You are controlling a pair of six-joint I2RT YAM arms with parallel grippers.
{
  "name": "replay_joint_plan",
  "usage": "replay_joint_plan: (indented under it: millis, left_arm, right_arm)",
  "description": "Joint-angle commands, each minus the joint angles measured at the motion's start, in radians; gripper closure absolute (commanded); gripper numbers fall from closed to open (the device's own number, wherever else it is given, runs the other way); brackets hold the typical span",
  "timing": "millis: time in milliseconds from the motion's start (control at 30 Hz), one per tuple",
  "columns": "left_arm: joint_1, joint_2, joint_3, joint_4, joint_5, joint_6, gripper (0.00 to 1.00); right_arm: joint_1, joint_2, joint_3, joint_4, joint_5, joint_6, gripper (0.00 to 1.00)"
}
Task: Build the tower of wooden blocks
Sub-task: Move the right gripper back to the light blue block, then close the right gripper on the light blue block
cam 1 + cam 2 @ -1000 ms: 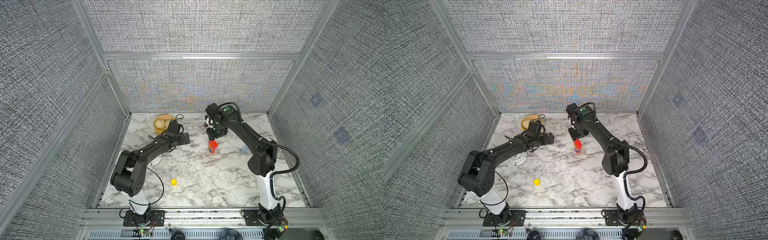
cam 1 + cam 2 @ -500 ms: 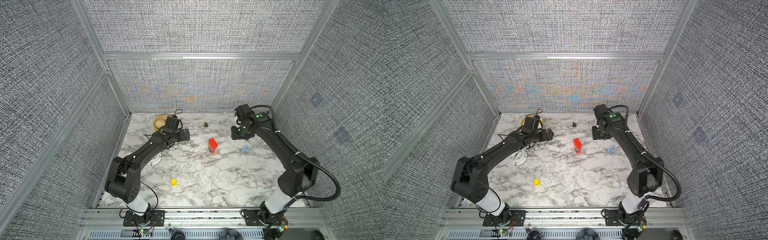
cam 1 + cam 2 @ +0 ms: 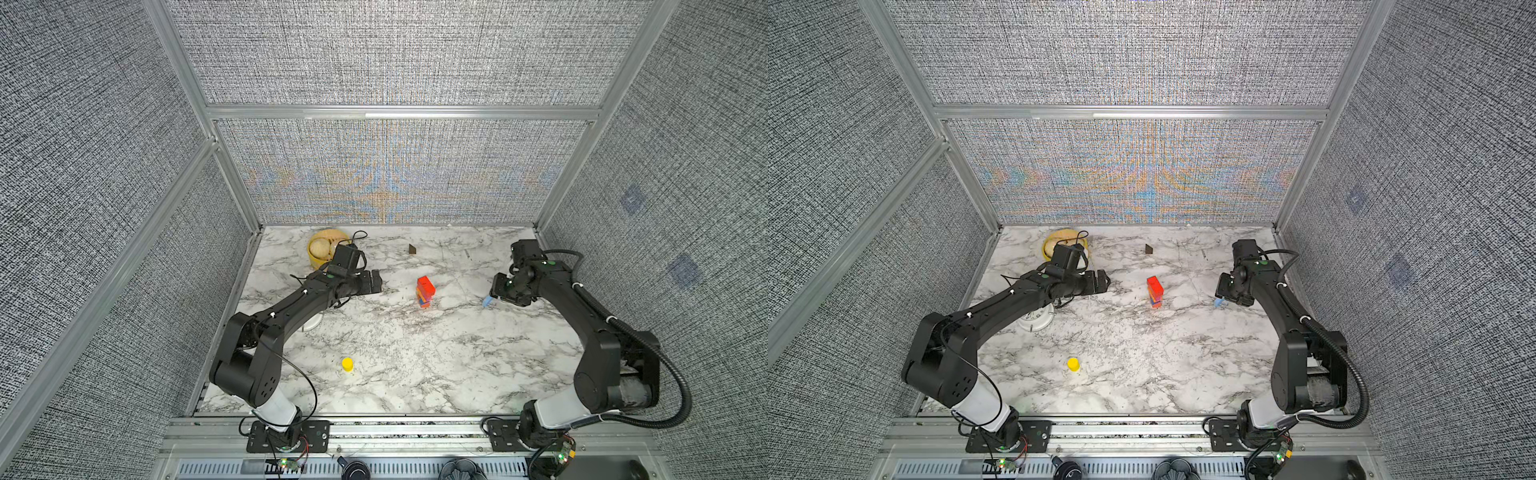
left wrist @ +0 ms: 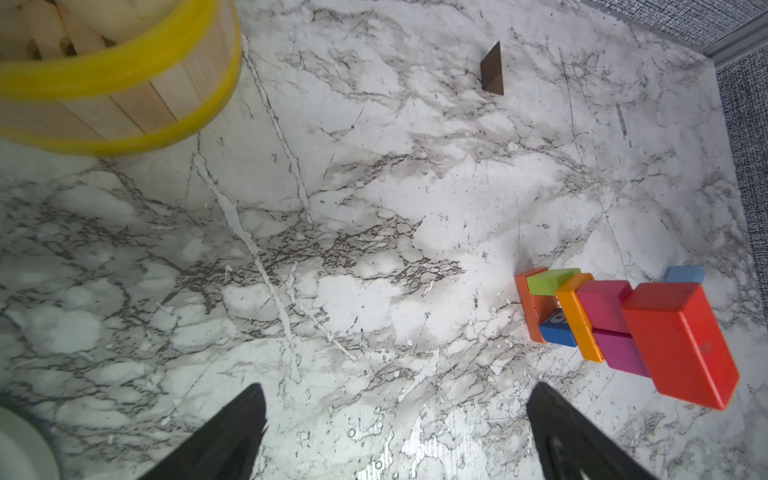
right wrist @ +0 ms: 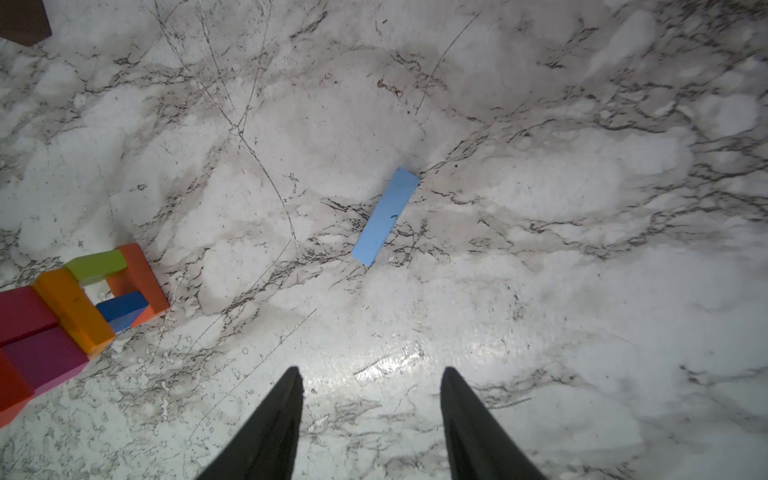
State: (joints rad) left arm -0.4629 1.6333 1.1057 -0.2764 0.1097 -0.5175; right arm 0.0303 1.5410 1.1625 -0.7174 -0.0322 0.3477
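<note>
Centrally, tower (image 3: 425,291) on marble tabletop (image 3: 415,374); grey woven walls (image 3: 395,54).

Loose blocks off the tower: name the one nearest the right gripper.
The light blue bar, lying flat just ahead of the right gripper. The yellow cylinder and dark brown block sit much farther away.

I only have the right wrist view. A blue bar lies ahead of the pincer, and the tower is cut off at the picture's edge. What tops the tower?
Observer: A red block tops the tower, which stands upright in both top views.
Operator: Any loose block that I can't see?
Observer: A yellow cylinder stands alone nearer the front, left of the tower.
Operator: And the other arm?
Observer: The left pincer is open and empty. It is left of the tower and clear of it.
</note>
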Motion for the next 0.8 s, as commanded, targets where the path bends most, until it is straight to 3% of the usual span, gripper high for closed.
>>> replay_joint_plan:
  millis: [0,333,767]
  left_arm:
    - [0.001,0.015,-0.006,0.042,0.016,-0.016,0.01]
    - [0.002,0.075,0.002,0.073,0.033,-0.024,0.01]
    - [0.012,0.08,0.002,0.1,0.04,-0.024,0.01]
  right_arm:
    - [-0.013,0.034,-0.01,0.097,-0.024,0.027,0.44]
    - [-0.017,0.207,0.041,0.145,-0.031,0.03,0.45]
    - [-0.016,0.34,0.108,0.138,-0.014,0.01,0.57]
